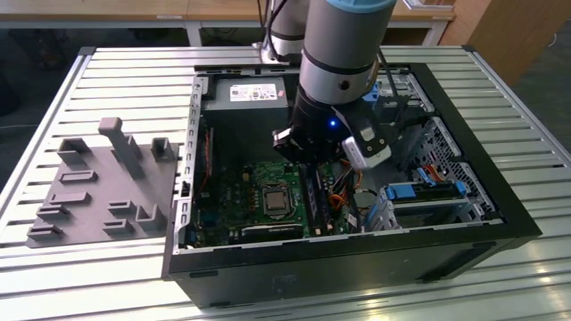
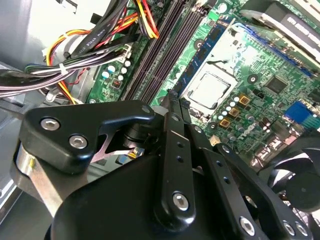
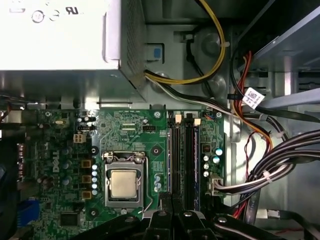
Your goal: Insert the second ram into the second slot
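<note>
The second ram (image 2: 200,50), a thin blue strip with dark chips, stands on edge along the black slot nearest the CPU socket. In the first wrist view the second ram (image 3: 172,160) shows edge-on, at the side of the black slots (image 3: 186,155). My gripper (image 3: 172,216) is low inside the open computer case, at one end of that strip, its black fingers (image 2: 172,145) shut on nothing at the strip's end. In the exterior view my gripper (image 1: 308,164) sits just above the dark slot row (image 1: 314,200) on the green motherboard.
A silver CPU socket (image 3: 124,182) lies beside the slots. On the slots' other side is a bundle of grey, yellow and red cables (image 3: 270,170). The power supply (image 1: 254,93) and a drive bay with blue clips (image 1: 428,190) crowd the case. A grey fixture (image 1: 98,187) lies outside, at the exterior view's left.
</note>
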`<state>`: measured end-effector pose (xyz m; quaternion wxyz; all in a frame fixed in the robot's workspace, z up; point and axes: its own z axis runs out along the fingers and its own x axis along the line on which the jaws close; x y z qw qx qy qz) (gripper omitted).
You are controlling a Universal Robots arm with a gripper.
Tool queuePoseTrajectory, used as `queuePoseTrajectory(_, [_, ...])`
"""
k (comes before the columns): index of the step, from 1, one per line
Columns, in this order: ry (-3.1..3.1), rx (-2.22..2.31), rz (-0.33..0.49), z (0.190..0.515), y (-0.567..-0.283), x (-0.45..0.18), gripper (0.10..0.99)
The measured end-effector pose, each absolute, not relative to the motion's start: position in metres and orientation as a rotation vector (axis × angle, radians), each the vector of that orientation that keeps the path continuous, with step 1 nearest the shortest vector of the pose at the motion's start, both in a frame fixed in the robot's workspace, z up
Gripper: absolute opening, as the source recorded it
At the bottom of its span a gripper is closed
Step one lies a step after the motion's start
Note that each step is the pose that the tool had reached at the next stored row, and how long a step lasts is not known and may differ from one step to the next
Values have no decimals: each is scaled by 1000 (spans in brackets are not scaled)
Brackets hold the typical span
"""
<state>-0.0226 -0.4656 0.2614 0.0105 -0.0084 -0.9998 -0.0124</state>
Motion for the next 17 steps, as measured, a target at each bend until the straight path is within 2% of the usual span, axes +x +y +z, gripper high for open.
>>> queuePoseTrajectory(17, [-3104,-8,-38,249,-466,-14,118])
